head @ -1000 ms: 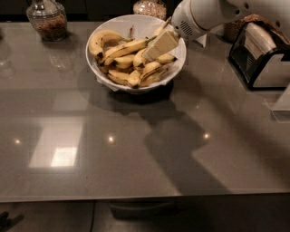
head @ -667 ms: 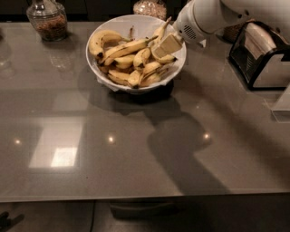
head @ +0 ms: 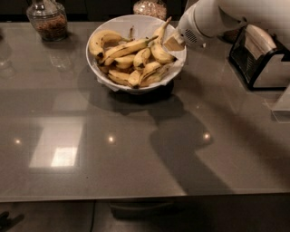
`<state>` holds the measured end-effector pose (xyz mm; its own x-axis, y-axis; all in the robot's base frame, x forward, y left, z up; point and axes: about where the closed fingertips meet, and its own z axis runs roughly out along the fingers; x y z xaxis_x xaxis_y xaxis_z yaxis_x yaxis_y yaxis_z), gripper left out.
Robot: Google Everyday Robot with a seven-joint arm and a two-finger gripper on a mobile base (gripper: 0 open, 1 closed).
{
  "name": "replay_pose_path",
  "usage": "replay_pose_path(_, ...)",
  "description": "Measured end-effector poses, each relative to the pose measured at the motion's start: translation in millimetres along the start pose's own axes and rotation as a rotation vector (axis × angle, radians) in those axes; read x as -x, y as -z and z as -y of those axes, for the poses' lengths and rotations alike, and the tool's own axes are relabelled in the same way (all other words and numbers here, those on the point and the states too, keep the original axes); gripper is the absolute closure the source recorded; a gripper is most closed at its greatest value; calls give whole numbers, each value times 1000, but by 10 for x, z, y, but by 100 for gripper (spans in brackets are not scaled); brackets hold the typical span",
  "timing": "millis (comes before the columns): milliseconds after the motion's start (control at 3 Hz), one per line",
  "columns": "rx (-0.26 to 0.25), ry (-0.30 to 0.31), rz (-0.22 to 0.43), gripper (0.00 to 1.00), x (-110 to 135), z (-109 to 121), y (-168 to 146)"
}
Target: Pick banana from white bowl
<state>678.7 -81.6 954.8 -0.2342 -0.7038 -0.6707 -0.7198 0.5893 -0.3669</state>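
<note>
The white bowl (head: 180, 63) stands at the back middle of the grey counter, filled with several yellow bananas. A plump curved banana (head: 161, 52) with a dark tip lies at the bowl's right side, its stem pointing up. A long slim banana (head: 129, 46) lies across the heap, and another curved one (head: 102, 40) sits at the left. My gripper (head: 173, 43), tan at the tip of the white arm, hangs over the bowl's right rim, right beside the curved banana's upper part. I cannot tell whether it touches that banana.
A glass jar (head: 47, 20) with brown contents stands at the back left, and another jar (head: 149, 7) stands behind the bowl. A black and white appliance (head: 258, 56) sits at the right. The counter's front edge (head: 136, 195) runs along the bottom.
My gripper has moved a little to the right and down, from over the bananas towards the bowl's right rim. The bananas look unmoved.
</note>
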Motion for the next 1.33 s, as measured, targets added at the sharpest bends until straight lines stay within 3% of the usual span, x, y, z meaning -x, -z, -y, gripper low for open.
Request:
replay_pose_path(667, -2, -27, 4, 48, 22, 4, -137)
replay_pose_path(1333, -15, -62, 1, 46, 40, 124, -325)
